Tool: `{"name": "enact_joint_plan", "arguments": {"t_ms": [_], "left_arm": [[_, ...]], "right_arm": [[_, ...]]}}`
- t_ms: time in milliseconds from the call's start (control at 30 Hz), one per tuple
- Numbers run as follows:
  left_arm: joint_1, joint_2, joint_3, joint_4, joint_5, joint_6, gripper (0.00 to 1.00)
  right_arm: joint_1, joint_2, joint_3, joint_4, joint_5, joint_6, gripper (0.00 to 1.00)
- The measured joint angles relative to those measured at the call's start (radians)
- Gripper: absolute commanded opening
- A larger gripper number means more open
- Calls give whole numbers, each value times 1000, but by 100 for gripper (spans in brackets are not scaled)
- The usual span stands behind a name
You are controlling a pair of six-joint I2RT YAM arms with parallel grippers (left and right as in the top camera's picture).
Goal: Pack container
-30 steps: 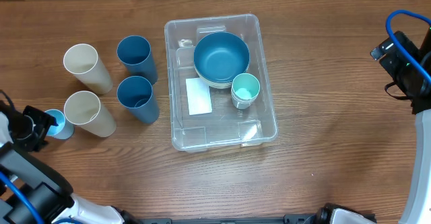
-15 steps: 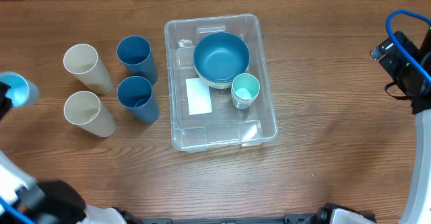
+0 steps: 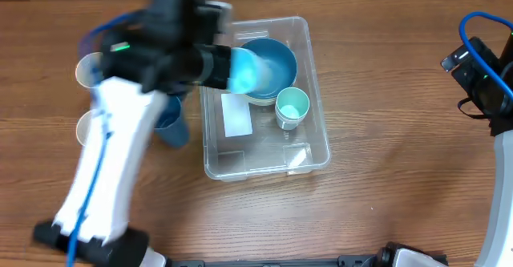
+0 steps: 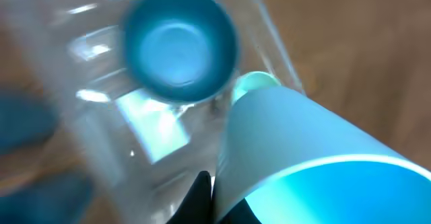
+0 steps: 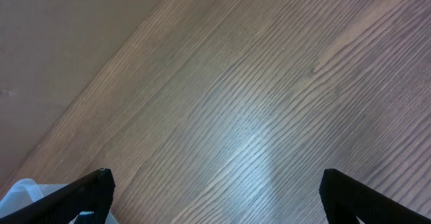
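My left jaws are clamped on a light blue cup [image 3: 243, 69], held tilted over the far half of the container [image 3: 319, 143]. It hangs just beside the blue bowl [image 3: 271, 65] that sits inside; my left arm [image 3: 112, 147] is blurred in the overhead view. From my left wrist the cup fills the lower right. Beyond it, inside the clear bin, are the bowl, a small mint cup [image 3: 292, 107] and the white label [image 3: 236, 115]. The container lies in the middle of the desk [image 3: 385, 195], with a cream cup [image 3: 82, 128] showing past my arm on its left. My right jaws stand spread with nothing between them, out at the desk's right edge, well apart from the container.
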State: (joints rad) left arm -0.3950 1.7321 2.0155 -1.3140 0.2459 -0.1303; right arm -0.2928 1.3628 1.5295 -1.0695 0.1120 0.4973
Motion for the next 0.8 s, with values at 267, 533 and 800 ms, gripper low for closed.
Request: {"name": "enact_joint_plan", "arguments": {"t_ms": [267,533,800], "left_arm": [[-234,284,-9,85,-158,36,4],[-232,331,-8,94,-222,3,55],[-87,320,356,-312,-270,-133,72]], "right_arm": [[0,0,0,0,0,0,100],[0,0,0,0,0,0,100],[0,0,0,0,0,0,100]]}}
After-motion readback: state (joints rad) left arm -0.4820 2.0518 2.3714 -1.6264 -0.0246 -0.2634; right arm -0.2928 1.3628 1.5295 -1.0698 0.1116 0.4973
